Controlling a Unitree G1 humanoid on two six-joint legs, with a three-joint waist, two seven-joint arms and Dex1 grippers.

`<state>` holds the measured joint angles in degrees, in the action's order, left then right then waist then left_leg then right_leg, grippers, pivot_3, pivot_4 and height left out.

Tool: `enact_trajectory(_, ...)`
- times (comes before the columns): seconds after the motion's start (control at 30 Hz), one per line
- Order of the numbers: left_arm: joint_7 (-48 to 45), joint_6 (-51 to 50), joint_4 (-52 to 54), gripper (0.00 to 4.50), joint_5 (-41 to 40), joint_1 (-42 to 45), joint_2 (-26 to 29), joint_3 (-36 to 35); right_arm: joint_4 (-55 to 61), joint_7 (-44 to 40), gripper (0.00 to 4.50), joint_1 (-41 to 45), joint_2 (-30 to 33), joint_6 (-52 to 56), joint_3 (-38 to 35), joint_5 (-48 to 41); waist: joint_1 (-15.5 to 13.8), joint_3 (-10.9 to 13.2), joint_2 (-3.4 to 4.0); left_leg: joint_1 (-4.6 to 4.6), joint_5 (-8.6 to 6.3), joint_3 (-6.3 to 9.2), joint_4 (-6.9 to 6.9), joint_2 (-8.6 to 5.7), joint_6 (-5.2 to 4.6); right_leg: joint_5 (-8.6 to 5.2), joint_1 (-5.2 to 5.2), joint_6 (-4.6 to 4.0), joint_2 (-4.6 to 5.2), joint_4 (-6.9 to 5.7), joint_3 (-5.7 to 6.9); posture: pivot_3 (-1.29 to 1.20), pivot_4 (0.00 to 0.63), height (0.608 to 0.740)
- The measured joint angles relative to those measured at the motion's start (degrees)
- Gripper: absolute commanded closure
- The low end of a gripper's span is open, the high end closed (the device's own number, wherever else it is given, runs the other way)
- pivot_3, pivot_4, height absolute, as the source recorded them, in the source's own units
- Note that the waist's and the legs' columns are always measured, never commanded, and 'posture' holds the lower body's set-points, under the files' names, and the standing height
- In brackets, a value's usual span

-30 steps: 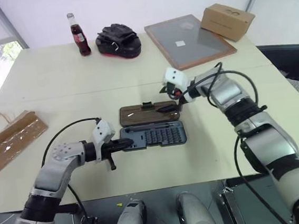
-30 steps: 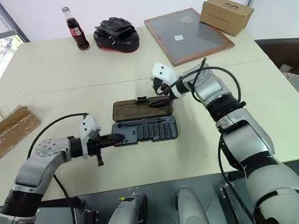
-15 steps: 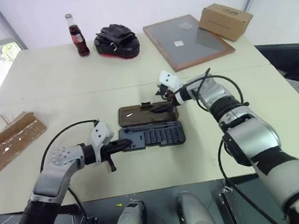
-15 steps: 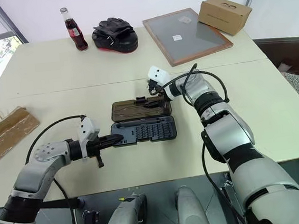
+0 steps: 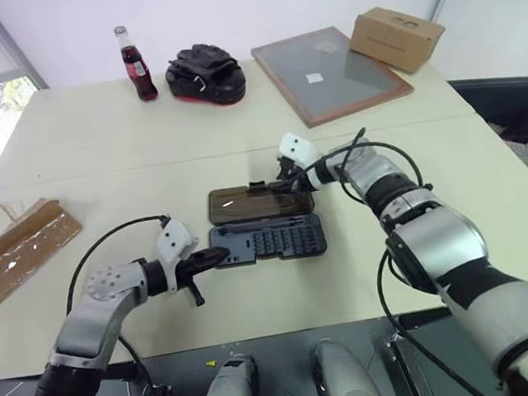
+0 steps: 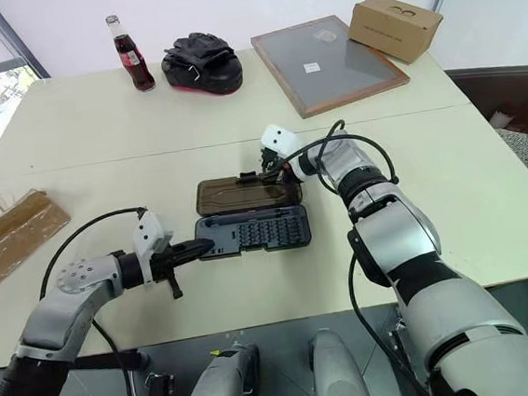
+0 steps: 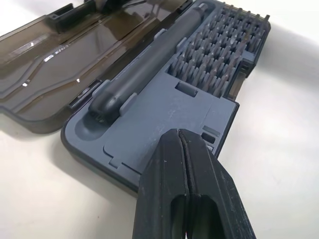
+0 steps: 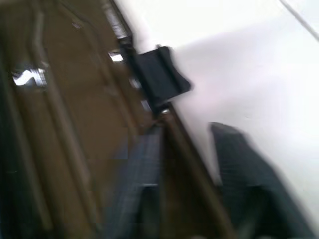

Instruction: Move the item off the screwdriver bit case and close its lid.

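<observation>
Case (image 5: pixel 268 241) open on worktop (image 5: pixel 100 148), left fingers (image 7: pixel 187 199) shut, empty, right fingers (image 8: pixel 144 199) straddling lid (image 5: pixel 259 199) far edge, bag (image 5: pixel 18 252) apart

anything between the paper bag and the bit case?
Only the left gripper, shut at the bit case end; otherwise bare table from the paper bag, per left eye view.

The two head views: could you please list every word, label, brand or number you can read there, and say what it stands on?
No text can be read.
Bottle: red label, too small to read.
Framed board: small white sticker, too small to read.
Cardboard box: faint dark mark on its side, unreadable.
Bit case and paper bag: no lettering visible.
</observation>
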<state>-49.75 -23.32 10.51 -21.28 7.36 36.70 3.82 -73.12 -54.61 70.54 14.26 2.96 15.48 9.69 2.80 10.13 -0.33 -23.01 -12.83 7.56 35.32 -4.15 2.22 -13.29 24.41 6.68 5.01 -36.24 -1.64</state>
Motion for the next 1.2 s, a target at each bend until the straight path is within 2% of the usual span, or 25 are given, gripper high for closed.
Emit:
enact_trajectory(0.13, 0.8, -0.3, 0.0, 4.5, 0.6, -0.3, 0.4, -0.9, -0.2, -0.1, 4.46, 0.2, 0.0, 0.0, 0.0, 1.6, 0.5, 0.0, 0.0, 0.52, 0.0, -0.04, -0.25, 0.02, 0.0, -0.07, -0.39, -0.12, -0.04, 0.0, -0.06, 0.0, 0.15, 0.74)
enact_trajectory(0.4, 1.6, -1.1, 0.9, 4.5, 0.7, -0.4, 0.1, -0.9, -0.2, -0.4, 4.46, 0.1, -0.1, -4.0, 0.6, 4.5, 1.2, 0.0, 0.0, 0.56, 0.0, 0.0, -0.28, 0.04, 0.0, -0.09, -0.42, -0.15, -0.07, -0.01, -0.05, 0.0, 0.15, 0.74)
enact_trajectory(0.63, 3.7, -3.0, 0.4, 4.5, -0.6, 0.5, -2.5, -1.9, 6.6, 2.6, 4.46, -3.1, 2.2, -17.2, 3.5, 8.3, 1.2, 0.0, 0.02, 0.52, 0.0, 0.0, -0.27, 0.04, 0.01, -0.09, -0.35, -0.14, -0.07, -0.03, -0.06, 0.0, 0.15, 0.74)
enact_trajectory(0.77, 4.1, -3.9, -0.2, 4.5, -0.8, 1.9, -3.2, -3.1, 23.8, 2.1, 4.46, -9.1, 5.6, -20.4, 3.5, 8.0, 1.0, 0.0, 0.02, 0.48, 0.01, 0.03, -0.27, 0.04, 0.01, -0.09, -0.35, -0.13, -0.06, -0.01, -0.06, 0.0, 0.15, 0.74)
enact_trajectory(0.9, 4.1, -4.1, -1.1, 4.5, -0.8, 2.7, -4.1, -3.2, 46.4, 0.0, 4.46, -19.5, 8.2, -15.5, 3.3, 6.0, 0.5, 0.0, 0.01, 0.47, 0.01, 0.04, -0.26, 0.04, 0.01, -0.09, -0.36, -0.12, -0.03, 0.0, -0.06, 0.0, 0.15, 0.74)
enact_trajectory(0.97, 4.2, -4.2, -1.4, 4.5, -0.9, 3.1, -4.5, -3.2, 54.0, -0.2, 4.46, -23.3, 9.1, -13.1, 3.3, 5.8, 0.3, 0.0, 0.01, 0.46, 0.01, 0.02, -0.23, 0.04, 0.01, -0.09, -0.35, -0.12, -0.02, 0.0, -0.06, 0.0, 0.15, 0.74)
enact_trajectory(1.2, 4.7, -4.7, -3.0, 4.5, -2.0, 5.3, -5.8, -4.0, 68.7, 3.3, 4.46, -29.4, 10.5, -9.3, 3.7, 7.9, -0.4, 0.0, -0.03, 0.46, 0.01, 0.0, -0.2, 0.04, 0.02, -0.09, -0.39, -0.12, 0.0, 0.02, -0.05, 0.0, 0.15, 0.74)
